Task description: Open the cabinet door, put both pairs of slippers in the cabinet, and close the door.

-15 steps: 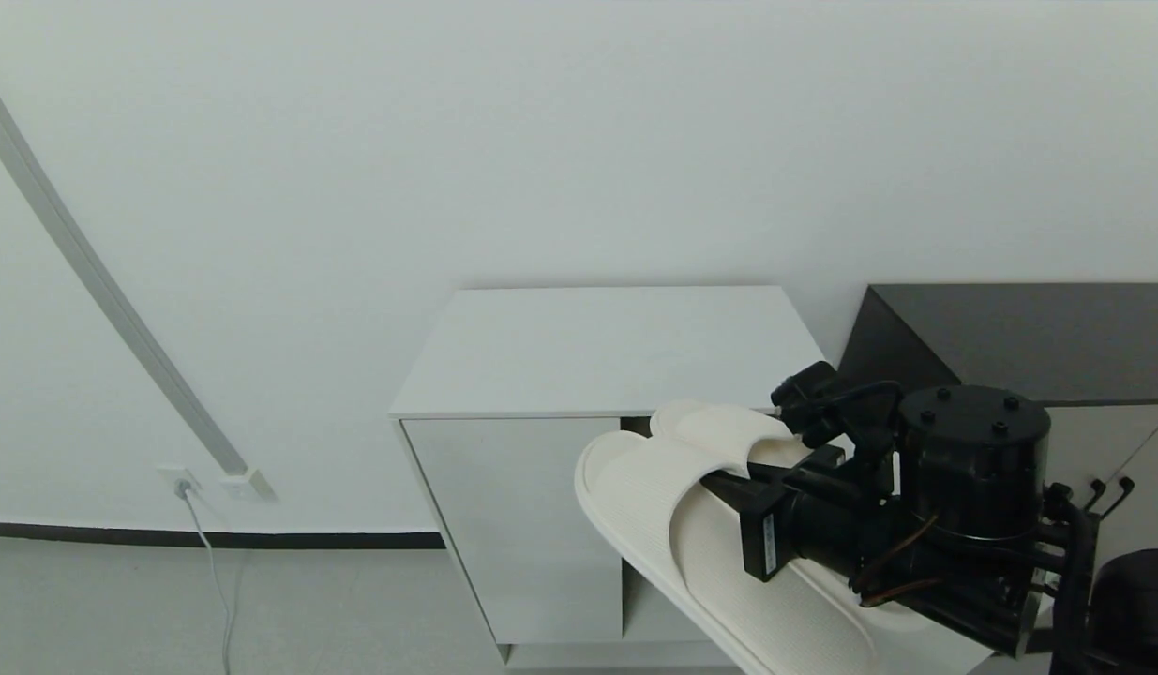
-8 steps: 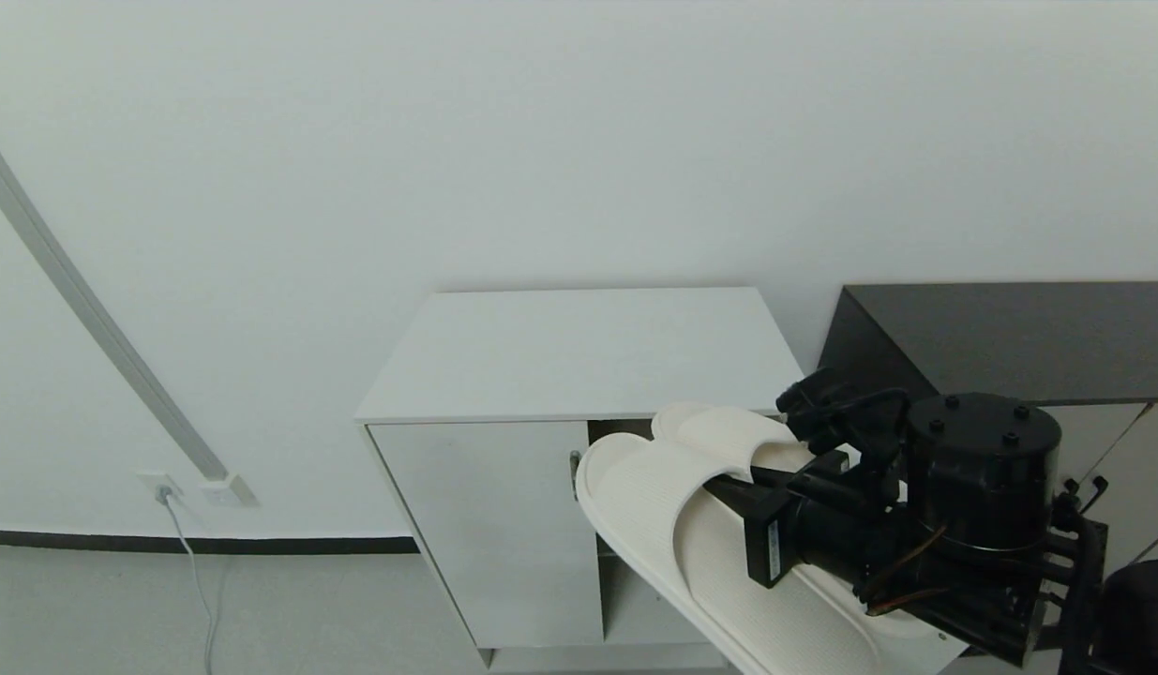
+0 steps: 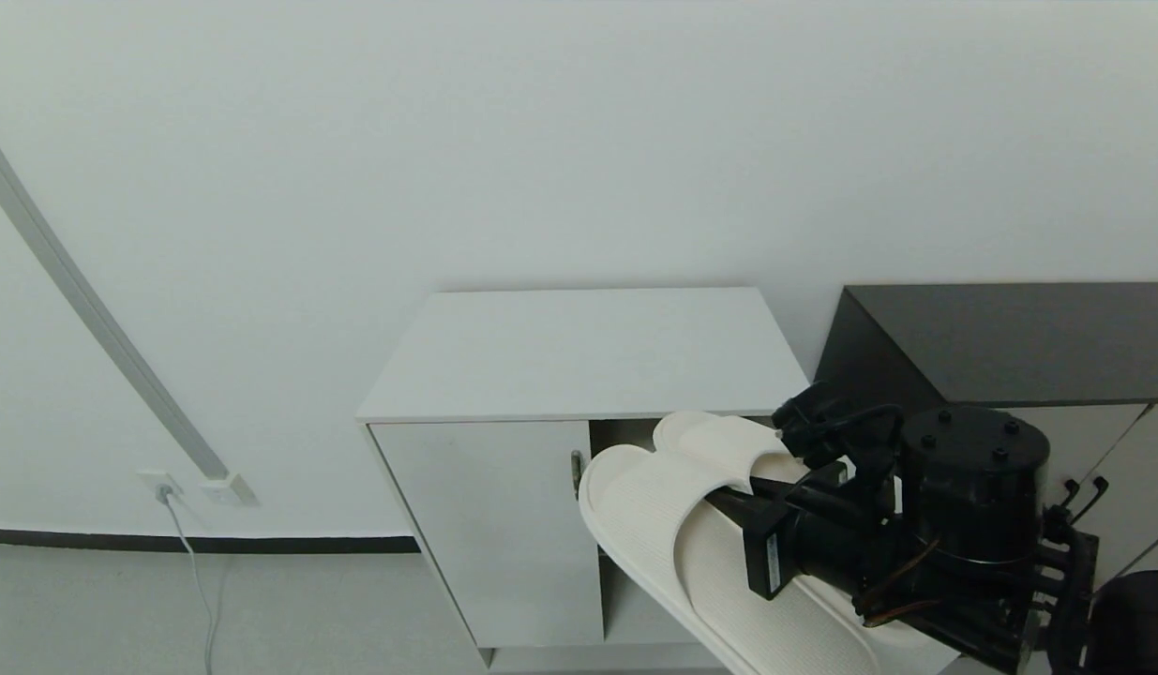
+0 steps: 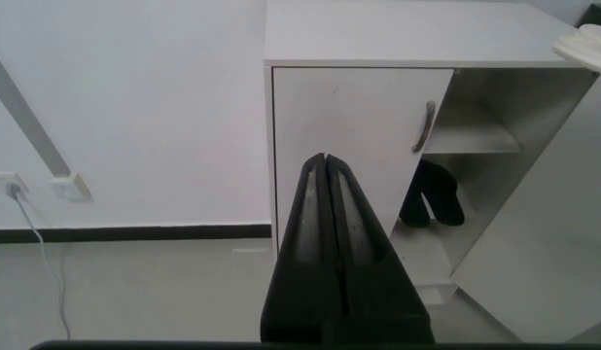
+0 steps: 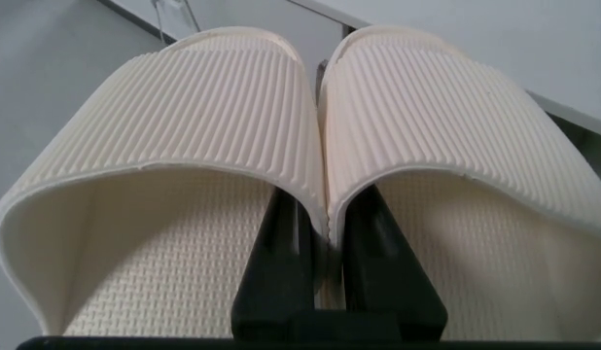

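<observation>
My R gripper (image 5: 325,233) is clamped on the cream slippers (image 3: 649,511). Its two black fingers (image 5: 281,243) pinch the pair's inner side walls together, one finger inside each slipper. The pair sits side by side, soles down, toes fwd and tilted up. In head view the toes overlap the open right half of the white cabinet (image 3: 579,352), up near its top edge. Can't tell how far in front of the opening they are.

My L gripper (image 4: 326,163) is closed w/ nothing in it, fingers pressed flat together. It's held low, pointing at the cabinet's left door (image 4: 344,117), well short of it. That door is closed, and its handle (image 4: 424,126) sits at the edge next to the opening. The right door (image 4: 544,243) is swung open toward me.

Inside there's a shelf (image 4: 480,141), and a dark slipper pair (image 4: 432,194) is in the compartment below it, leaning upright toward the back.

Other stuff: dark cabinet (image 3: 1000,337) just right of the white one, wall outlet (image 3: 171,486) w/ cable to the left, and a grey strip (image 3: 82,291) running diagonally on the wall.
</observation>
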Robot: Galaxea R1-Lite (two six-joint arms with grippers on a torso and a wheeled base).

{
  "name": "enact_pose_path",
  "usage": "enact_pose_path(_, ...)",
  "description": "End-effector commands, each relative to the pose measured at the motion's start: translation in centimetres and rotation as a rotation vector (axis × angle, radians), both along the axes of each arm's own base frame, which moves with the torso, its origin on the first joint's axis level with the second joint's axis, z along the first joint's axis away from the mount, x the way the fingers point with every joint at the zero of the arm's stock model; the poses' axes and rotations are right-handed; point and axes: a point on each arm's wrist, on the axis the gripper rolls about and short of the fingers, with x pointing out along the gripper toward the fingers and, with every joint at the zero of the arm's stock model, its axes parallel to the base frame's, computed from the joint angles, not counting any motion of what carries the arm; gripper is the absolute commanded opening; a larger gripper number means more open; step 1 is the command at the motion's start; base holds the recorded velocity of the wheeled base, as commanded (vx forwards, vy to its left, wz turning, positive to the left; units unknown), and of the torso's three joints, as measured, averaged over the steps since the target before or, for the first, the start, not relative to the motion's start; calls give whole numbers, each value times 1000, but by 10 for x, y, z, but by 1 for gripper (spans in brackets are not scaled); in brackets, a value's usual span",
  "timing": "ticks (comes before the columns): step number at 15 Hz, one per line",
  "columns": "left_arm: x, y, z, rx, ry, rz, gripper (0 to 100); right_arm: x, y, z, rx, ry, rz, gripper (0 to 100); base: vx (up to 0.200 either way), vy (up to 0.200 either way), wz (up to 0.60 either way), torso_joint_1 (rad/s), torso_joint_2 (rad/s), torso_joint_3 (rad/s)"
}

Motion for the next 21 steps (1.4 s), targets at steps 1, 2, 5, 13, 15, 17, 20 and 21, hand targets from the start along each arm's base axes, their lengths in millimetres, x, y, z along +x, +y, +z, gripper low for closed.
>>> enact_pose_path(1,0,0,0,0,1,0,0,1,1,-3,-7,8,0,0,0,0,0,0,0,0)
enact_pose_path(2,0,0,0,3,-1,-2,0,1,1,-3,-6,9,2,0,0,0,0,0,0,0)
enact_pose_path(5,0,0,0,3,-1,-2,0,0,0,-3,-7,8,-1,0,0,0,0,-131,268,157)
enact_pose_path(13,0,0,0,3,1,0,0,-1,-3,-8,-2,-16,1,0,0,0,0,-170,391,215)
enact_pose_path(15,0,0,0,3,1,0,0,-2,-4,-7,3,-21,-1,0,0,0,0,-220,540,312)
enact_pose_path(17,0,0,0,3,1,-2,0,-4,-6,-7,1,-21,-1,0,0,0,0,-227,544,312)
enact_pose_path(20,0,0,0,3,1,-2,0,-4,-5,-7,-2,-24,2,0,0,0,0,-221,536,318)
enact_pose_path(21,0,0,0,3,0,0,0,-4,-6,-8,-7,-26,3,0,0,0,0,-217,535,330)
